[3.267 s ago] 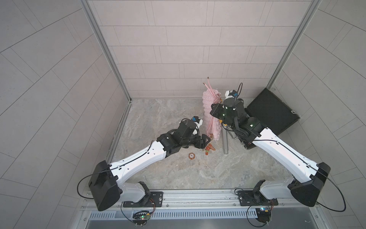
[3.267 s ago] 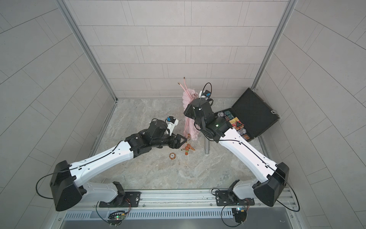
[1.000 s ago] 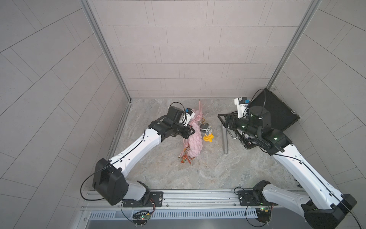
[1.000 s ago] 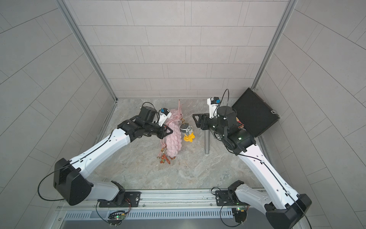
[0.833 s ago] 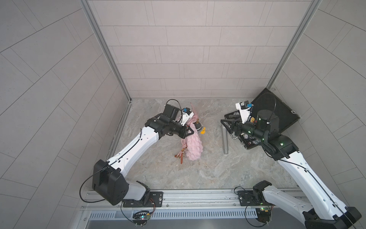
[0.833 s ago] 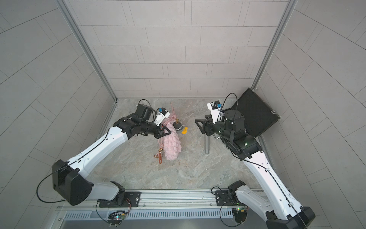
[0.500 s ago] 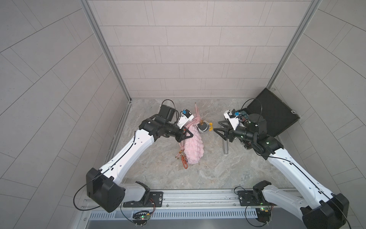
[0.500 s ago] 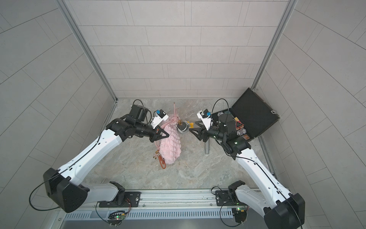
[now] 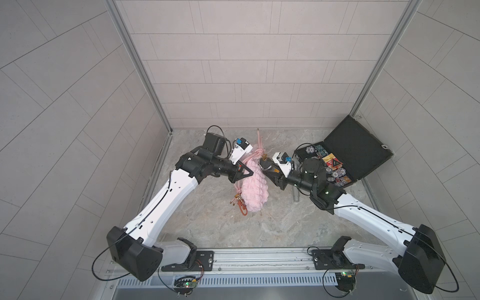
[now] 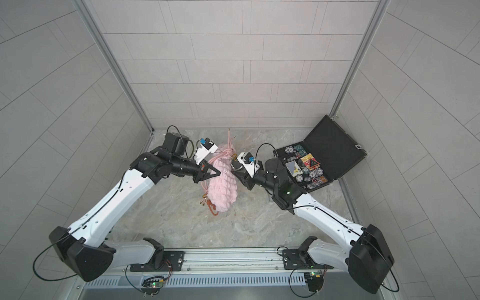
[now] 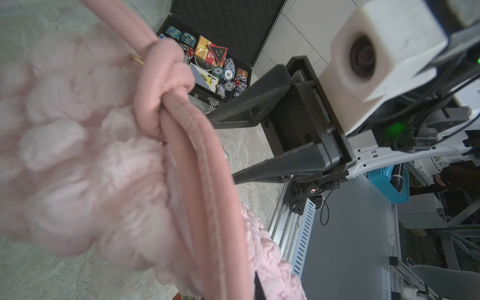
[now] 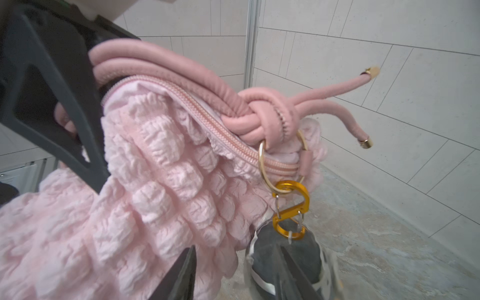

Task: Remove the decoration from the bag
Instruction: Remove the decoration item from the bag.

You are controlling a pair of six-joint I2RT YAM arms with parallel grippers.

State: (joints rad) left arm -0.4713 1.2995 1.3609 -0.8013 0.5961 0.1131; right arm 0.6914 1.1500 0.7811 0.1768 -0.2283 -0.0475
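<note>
The puffy pink bag [image 9: 253,189] [image 10: 223,187] hangs tilted above the floor. My left gripper [image 9: 248,172] is shut on its knotted cord straps [image 12: 233,104] [image 11: 161,85]; its fingers [image 12: 83,117] show in the right wrist view. The decoration [image 12: 285,246], a dark round charm in a clear sleeve, hangs from a yellow S-clip [image 12: 293,207] on the bag's gold ring. My right gripper [image 12: 237,249] [image 9: 263,170] is open. One finger lies against the charm and the other under the bag's puffy side.
An open black briefcase [image 9: 358,150] [image 10: 335,148] of poker chips [image 9: 335,174] stands at the back right. A metal cylinder [image 9: 296,196] lies on the floor under my right arm. An orange clip with small charms [image 9: 241,207] dangles from the bag's lower end.
My left gripper has raised the bag by its straps. My right arm has swung left from the briefcase to the bag's charm, and its jaws have narrowed.
</note>
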